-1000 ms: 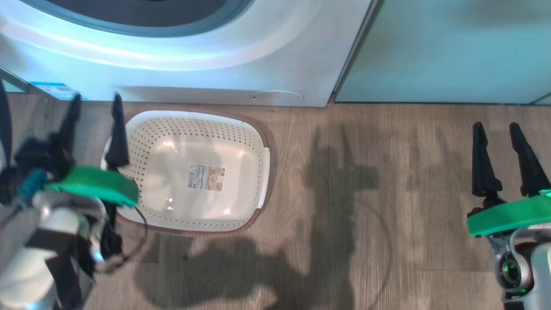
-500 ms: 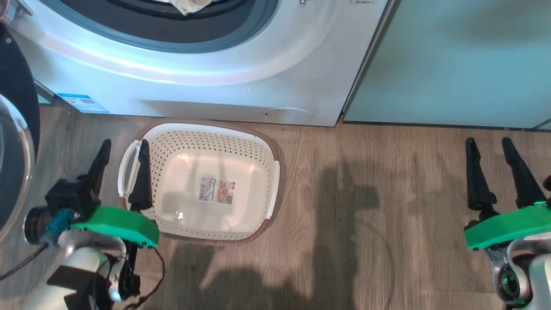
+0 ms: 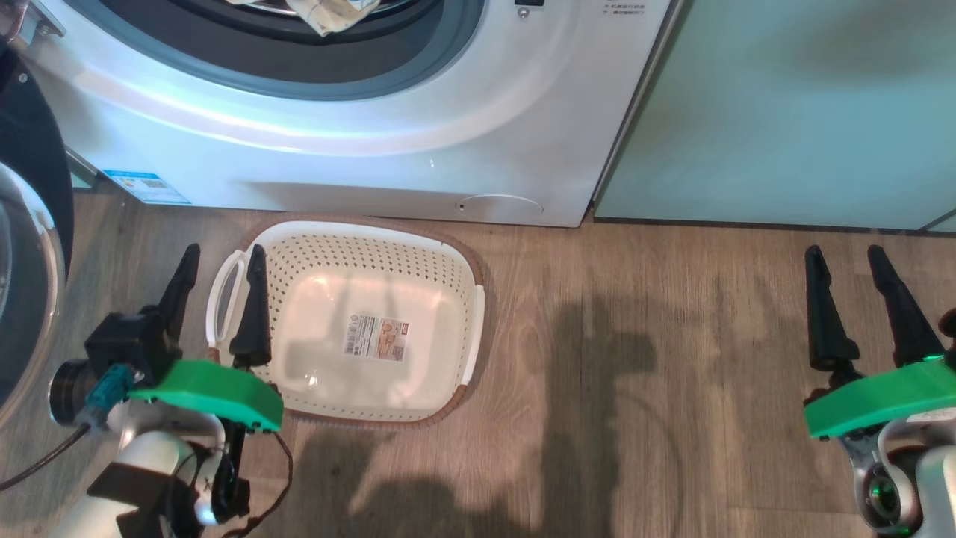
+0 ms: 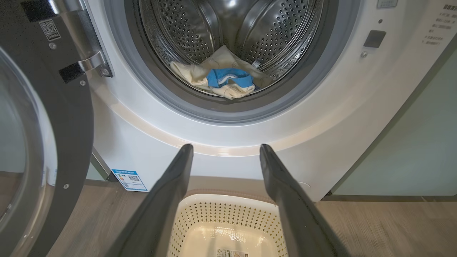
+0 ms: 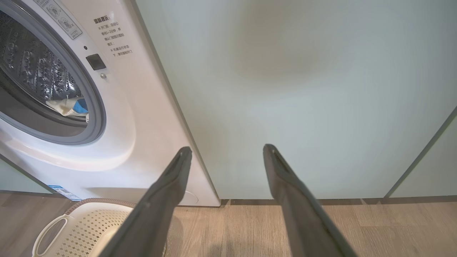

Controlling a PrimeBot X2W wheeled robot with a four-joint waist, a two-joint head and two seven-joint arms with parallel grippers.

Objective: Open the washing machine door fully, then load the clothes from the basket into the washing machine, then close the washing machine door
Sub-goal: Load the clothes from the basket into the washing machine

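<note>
The white washing machine [image 3: 358, 161] [image 4: 321, 117] [image 5: 142, 117] stands with its mouth uncovered. Its washing machine door [image 3: 30, 246] [image 4: 46, 132] hangs swung out at the left, black rim and glass bowl showing. Pale yellow clothes [image 4: 223, 76] [image 3: 325, 15] [image 5: 68, 105] with a blue patch lie inside the steel drum. The cream basket [image 3: 351, 258] [image 4: 228, 217] [image 5: 82, 223] sits on the floor before the machine, nothing in it but its paper label. My left gripper [image 3: 222, 255] [image 4: 225, 150] is open, hovering over the basket's left handle. My right gripper [image 3: 846, 254] [image 5: 225, 150] is open at the right, facing the cabinet.
Pale green cabinet panels [image 3: 784, 112] [image 5: 303, 96] stand right of the machine. Wood-look floor [image 3: 635, 359] spreads between the basket and my right gripper. A small blue sticker [image 3: 146, 187] marks the machine's lower left front.
The head camera has tilted up, bringing the drum mouth and door into view. My left gripper has swung slightly right, over the basket's left handle. The right gripper holds still.
</note>
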